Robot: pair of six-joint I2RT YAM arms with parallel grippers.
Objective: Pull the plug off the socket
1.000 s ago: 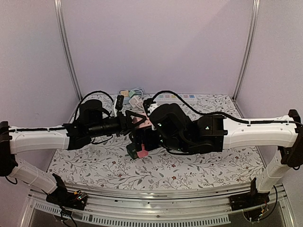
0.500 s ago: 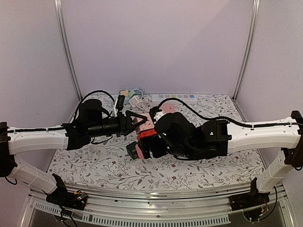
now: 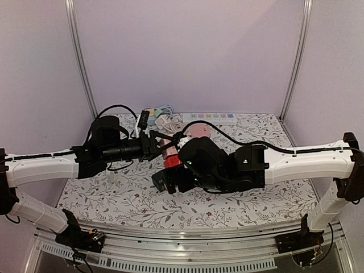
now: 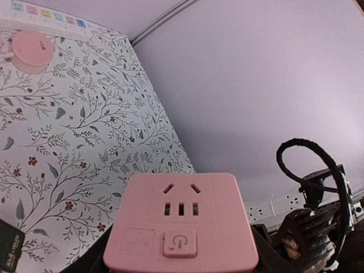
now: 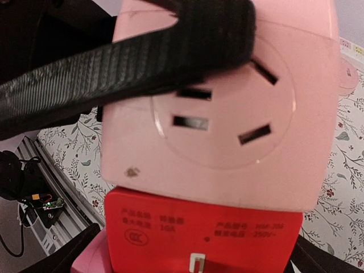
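A pink cube socket (image 3: 165, 149) is held above the table with my left gripper (image 3: 154, 145) shut on it. In the left wrist view the socket (image 4: 181, 224) fills the bottom between the dark jaws of my left gripper (image 4: 181, 253). A red plug (image 3: 171, 162) is seated in the socket's underside. In the right wrist view the plug (image 5: 199, 233) sits below the socket (image 5: 227, 114), between the wide-set jaws of my right gripper (image 5: 196, 261), which stands open around it. A black ribbed finger (image 5: 142, 51) of the left gripper crosses the socket's top.
A white power strip (image 3: 207, 118) lies along the back edge, with a round pink disc (image 3: 198, 131) just in front of it. Small adapters and coiled cables (image 3: 156, 116) sit at the back left. The right arm's black cable (image 4: 318, 170) loops nearby.
My right arm has swung lower and nearer, bringing its open jaws around the red plug and uncovering the pink disc and power strip. The left gripper keeps hold of the socket, nearly still.
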